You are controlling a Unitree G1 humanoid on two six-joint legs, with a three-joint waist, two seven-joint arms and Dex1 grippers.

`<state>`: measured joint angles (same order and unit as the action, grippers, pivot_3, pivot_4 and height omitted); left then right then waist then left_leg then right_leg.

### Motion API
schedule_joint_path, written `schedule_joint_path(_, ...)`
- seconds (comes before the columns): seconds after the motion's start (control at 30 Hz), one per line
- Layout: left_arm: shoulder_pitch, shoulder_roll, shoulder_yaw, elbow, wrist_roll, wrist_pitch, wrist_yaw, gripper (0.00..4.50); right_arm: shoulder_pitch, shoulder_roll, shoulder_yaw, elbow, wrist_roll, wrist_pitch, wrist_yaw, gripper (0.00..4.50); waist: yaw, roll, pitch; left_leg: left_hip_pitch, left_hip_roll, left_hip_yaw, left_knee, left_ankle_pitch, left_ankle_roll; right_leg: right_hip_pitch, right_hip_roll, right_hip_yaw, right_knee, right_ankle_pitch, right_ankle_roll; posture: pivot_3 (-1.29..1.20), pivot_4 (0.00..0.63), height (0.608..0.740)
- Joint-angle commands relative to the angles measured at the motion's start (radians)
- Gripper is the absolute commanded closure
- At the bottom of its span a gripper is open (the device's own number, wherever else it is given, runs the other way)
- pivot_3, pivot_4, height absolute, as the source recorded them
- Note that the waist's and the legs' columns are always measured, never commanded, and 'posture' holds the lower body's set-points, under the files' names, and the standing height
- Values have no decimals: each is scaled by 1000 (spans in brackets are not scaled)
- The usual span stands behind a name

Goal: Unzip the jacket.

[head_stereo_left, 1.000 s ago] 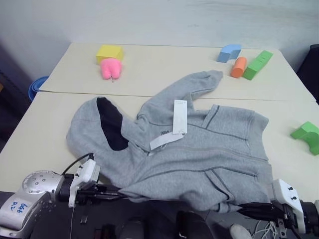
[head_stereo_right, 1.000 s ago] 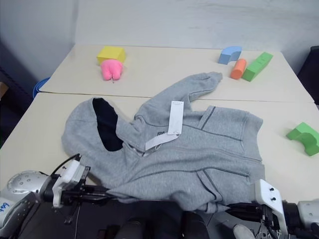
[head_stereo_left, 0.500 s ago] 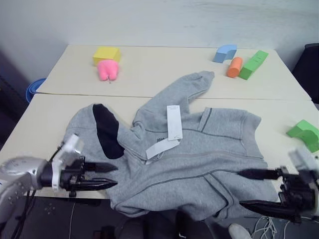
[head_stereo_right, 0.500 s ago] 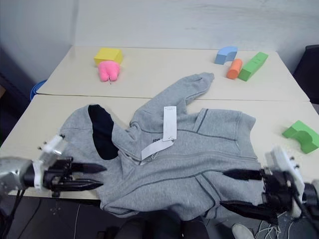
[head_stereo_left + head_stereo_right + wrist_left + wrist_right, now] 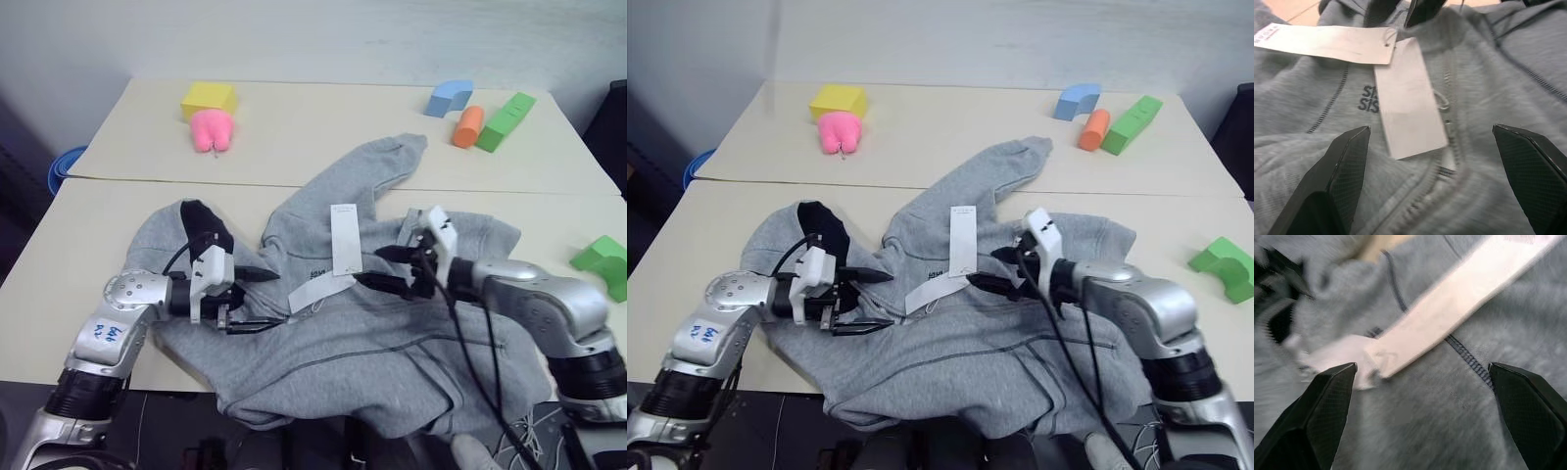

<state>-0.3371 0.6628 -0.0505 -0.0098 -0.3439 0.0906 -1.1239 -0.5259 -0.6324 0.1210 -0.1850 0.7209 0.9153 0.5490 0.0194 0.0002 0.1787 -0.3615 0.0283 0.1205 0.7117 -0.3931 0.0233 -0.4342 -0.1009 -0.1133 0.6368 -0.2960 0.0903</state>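
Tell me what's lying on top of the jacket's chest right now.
Two white paper tags lie on the jacket, partly covering the small dark print. The zipper pull peeks out beside them; the zipper under the tags is hidden.

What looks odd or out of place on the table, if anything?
The jacket lies rumpled and askew, its lower edge hanging over the table's front edge. Two white paper tags lie across its chest, partly covering the zip. Otherwise nothing looks spilled or damaged.

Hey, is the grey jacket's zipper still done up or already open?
Still zipped, it seems: on the jacket the front panels meet along the zipper, with the pull near the collar beside the paper tags. The lower stretch cannot be told.
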Motion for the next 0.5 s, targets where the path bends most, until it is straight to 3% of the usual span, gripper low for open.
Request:
schedule_joint_path(0.03,13,-28,5,35,36,-113,12,294,-39,97,-26,2,2,24,-52,0,-2,0,0,-1,1,0,2,0,0,0,0,-1,0,0,0,0,150,740)
schedule_joint_path(0.37,101,3,-1,52,54,-106,-27,294,-53,151,34,-33,2,103,57,0,-23,0,0,-4,5,-9,6,0,1,0,-2,-2,2,0,0,0,150,740)
schedule_joint_path(0.5,113,6,-12,60,81,-101,-14,294,-52,131,102,-73,-65,46,120,0,-27,0,0,-4,5,-9,5,0,1,0,-2,-3,3,0,0,0,150,740)
